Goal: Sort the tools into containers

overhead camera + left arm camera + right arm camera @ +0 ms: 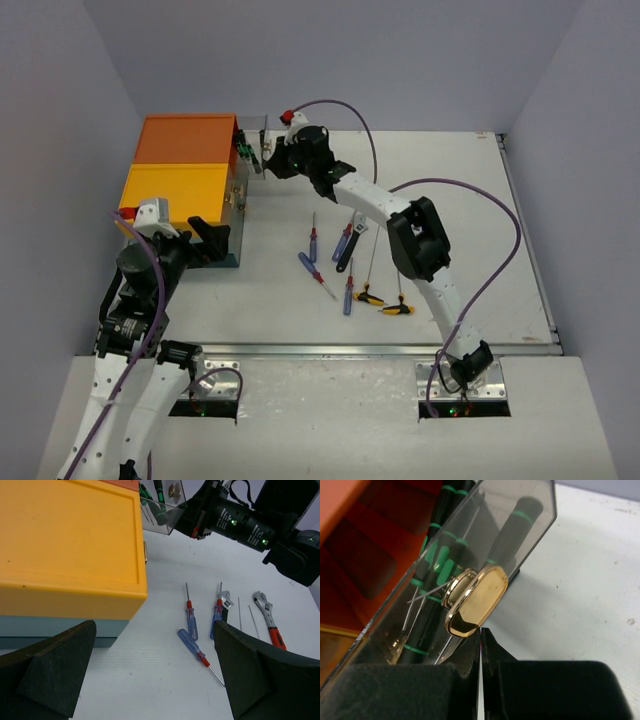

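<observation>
The clear drawer (pixel 520 540) is faced by the right gripper (pixel 480 647)
That gripper is pressed together just below the brass latch (pixel 476 600); the left gripper (pixel 154 630) is spread apart.

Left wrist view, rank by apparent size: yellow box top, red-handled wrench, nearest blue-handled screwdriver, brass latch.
1. Yellow box top (closest, too).
2. Red-handled wrench and blue-handled screwdriver: alike, unranked.
3. Brass latch smallest.
</observation>
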You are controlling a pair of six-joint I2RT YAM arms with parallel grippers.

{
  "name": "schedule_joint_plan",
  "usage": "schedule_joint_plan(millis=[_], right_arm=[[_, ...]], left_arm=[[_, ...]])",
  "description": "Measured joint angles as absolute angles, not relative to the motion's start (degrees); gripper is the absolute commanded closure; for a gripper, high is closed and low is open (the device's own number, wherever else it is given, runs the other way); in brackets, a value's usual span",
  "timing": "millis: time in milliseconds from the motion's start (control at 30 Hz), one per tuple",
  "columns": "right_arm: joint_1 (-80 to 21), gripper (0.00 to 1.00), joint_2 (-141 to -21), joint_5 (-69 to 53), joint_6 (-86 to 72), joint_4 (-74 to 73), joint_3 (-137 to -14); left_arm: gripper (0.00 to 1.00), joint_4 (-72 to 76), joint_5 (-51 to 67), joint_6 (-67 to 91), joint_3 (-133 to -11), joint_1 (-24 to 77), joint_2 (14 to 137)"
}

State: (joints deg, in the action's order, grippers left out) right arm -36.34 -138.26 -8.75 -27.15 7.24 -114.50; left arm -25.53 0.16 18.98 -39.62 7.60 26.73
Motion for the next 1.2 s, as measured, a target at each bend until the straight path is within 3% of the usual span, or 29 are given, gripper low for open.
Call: schedule_joint_plan(millis=[167,500,1000,1133,1200], right_arm=[[-36.2,1.00,-140.6,-10.2,-26.7,4.4,-123.5],[-37.2,1.00,-143.2,-15.3,-29.6,8.0,-128.1],[-39.1,0.97,-146.1,-19.5,-38.5,17.4,-127.0],[-39.2,0.89,-145.4,-18.2,-37.9,17.8,-124.0],[-39.2,0.80,-143.3,-16.3,-37.3,17.2,-119.1]], left_arm=[[0.00,-25.5,0.2,19.0,-39.6,7.6,26.7],[0.00,-25.5,0.2,19.0,-39.6,7.8,26.6],[0.00,-25.5,0.2,19.0,-39.6,7.9,26.6],[0.00,-25.5,0.2,19.0,-39.6,7.9,26.6],[0.00,-25.5,0.2,19.0,-39.6,7.9,26.6]])
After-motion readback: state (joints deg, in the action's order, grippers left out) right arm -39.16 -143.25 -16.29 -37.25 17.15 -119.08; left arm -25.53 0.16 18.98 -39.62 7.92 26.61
